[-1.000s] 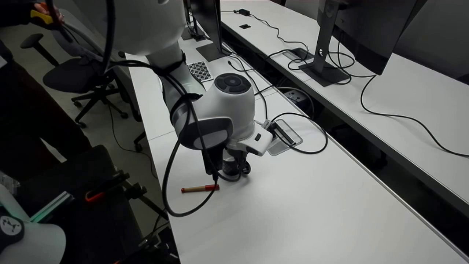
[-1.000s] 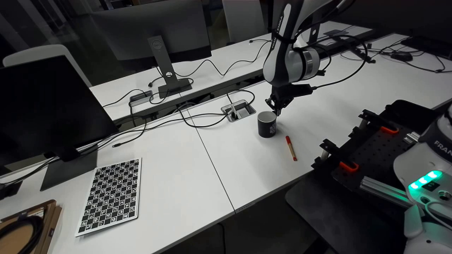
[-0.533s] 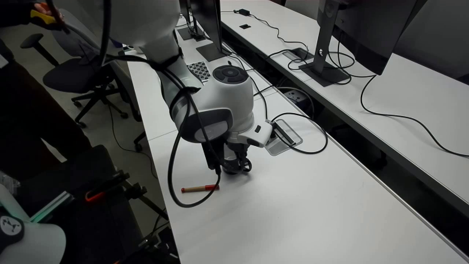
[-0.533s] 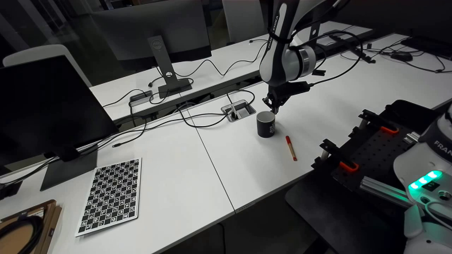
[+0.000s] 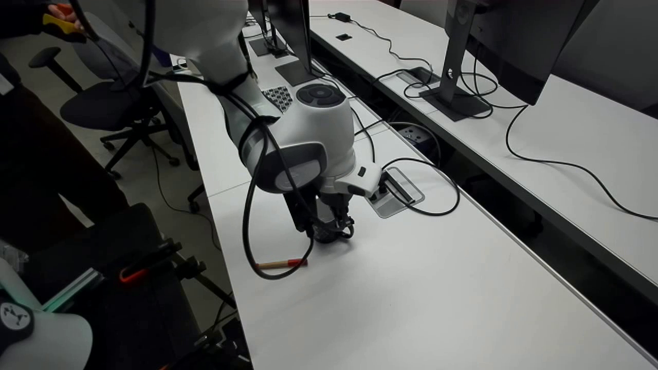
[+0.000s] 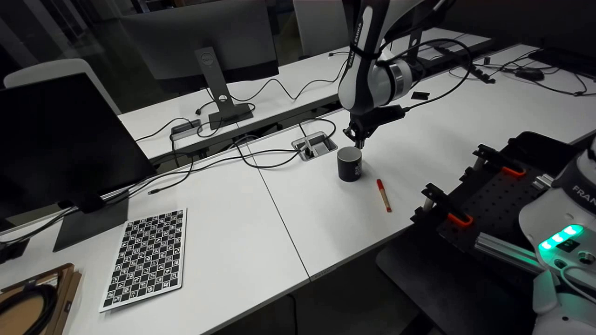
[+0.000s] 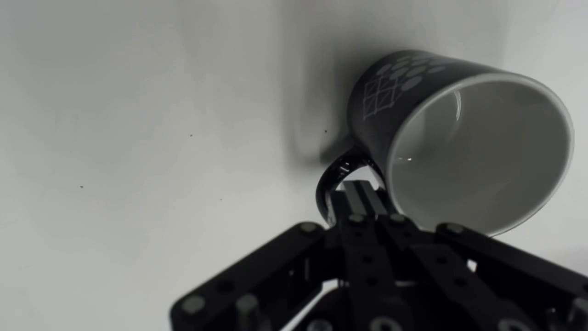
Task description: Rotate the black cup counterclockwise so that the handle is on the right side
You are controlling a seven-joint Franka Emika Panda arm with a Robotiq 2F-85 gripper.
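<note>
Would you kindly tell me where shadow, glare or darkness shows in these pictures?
Wrist view: a soft shadow lies beside the black cup, whose handle and inside shine in small spots; in an exterior view, the green lights glare brightly, while both upper corners are dim.

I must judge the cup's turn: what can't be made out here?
Wrist view: part of the handle, behind the gripper; whether they touch is unclear.
In an exterior view: the handle, apparently behind the black cup.
In an exterior view: the cup's pale print, too small.
In an exterior view: the left side of a monitor, cut off by the edge.
</note>
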